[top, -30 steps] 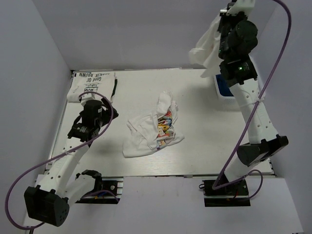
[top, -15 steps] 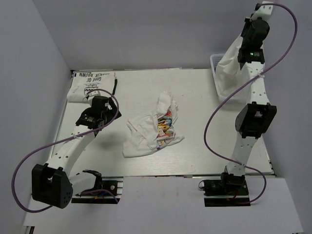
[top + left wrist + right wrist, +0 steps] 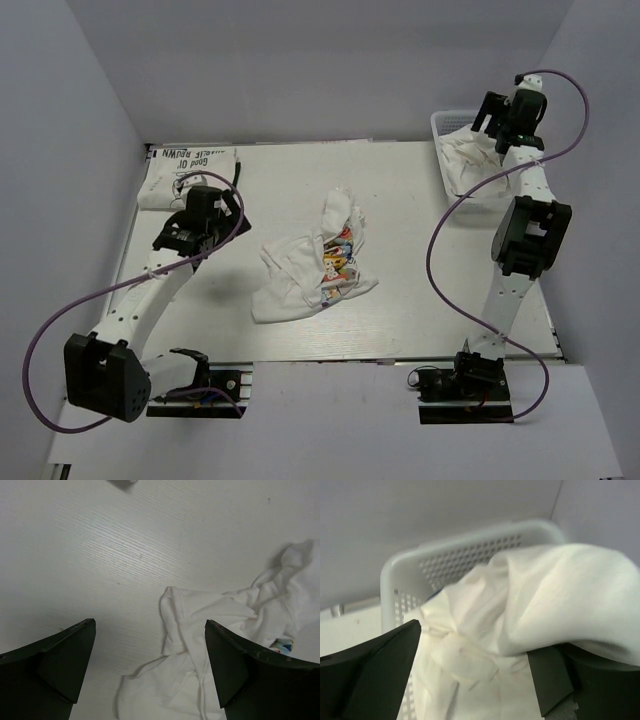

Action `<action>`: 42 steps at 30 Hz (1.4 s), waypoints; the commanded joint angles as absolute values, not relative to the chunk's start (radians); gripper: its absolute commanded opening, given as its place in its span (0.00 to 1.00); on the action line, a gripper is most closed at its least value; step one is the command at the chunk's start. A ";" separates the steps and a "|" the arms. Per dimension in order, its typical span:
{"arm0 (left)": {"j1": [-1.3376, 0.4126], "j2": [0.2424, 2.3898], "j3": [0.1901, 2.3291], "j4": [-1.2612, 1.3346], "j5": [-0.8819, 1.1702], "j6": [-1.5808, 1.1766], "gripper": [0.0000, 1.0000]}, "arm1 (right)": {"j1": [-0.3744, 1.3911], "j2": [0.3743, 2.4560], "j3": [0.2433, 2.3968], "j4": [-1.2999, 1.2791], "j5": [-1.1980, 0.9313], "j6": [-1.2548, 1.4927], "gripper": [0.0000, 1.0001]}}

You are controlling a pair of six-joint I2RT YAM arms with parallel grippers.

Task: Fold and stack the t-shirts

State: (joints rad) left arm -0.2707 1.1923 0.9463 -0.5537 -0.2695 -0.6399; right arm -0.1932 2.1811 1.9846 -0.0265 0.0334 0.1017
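A crumpled white t-shirt [image 3: 300, 275] with a small colourful print lies mid-table. Its left edge shows in the left wrist view as white t-shirt folds [image 3: 210, 615]. My left gripper [image 3: 222, 218] hovers left of it, open [image 3: 150, 622], with bare table between its fingers. A folded white t-shirt [image 3: 185, 168] with black lettering rests at the far left corner. My right gripper [image 3: 497, 122] is over the white mesh basket [image 3: 440, 128], jaws open [image 3: 472, 637]. Another white t-shirt [image 3: 555, 595] slumps in the basket [image 3: 470, 545], draped over my right finger.
The basket stands at the table's far right corner against the back wall. Purple cables loop around both arms. Grey walls enclose the table on the left, back and right.
My right arm swung down from high above to the basket with the white t-shirt and opened its jaws; the cloth now sags into the basket. The left arm shifted slightly.
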 commanded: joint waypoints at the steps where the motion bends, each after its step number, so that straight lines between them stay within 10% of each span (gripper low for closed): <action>1: -0.275 1.097 1.009 -0.601 -0.218 -0.657 1.00 | -0.180 2.068 1.994 -0.109 -0.068 0.066 0.91; 15: -0.284 0.854 0.759 -0.325 0.236 -0.563 1.00 | 0.033 1.405 1.382 0.078 -0.170 0.051 0.91; 18: -0.299 0.960 0.698 -0.160 0.542 -0.554 0.86 | 0.107 1.362 1.293 0.088 -0.216 0.083 0.91; 34: -0.685 1.594 0.948 -0.360 0.172 -0.492 0.75 | 0.406 1.955 1.683 -0.254 -0.109 0.112 0.91; 39: -0.718 1.684 0.994 -0.436 0.063 -0.502 0.55 | 0.468 2.100 1.822 -0.345 -0.080 0.124 0.91; 42: -0.727 1.694 1.014 -0.485 0.003 -0.520 0.25 | 0.494 2.143 1.792 -0.334 -0.054 0.138 0.91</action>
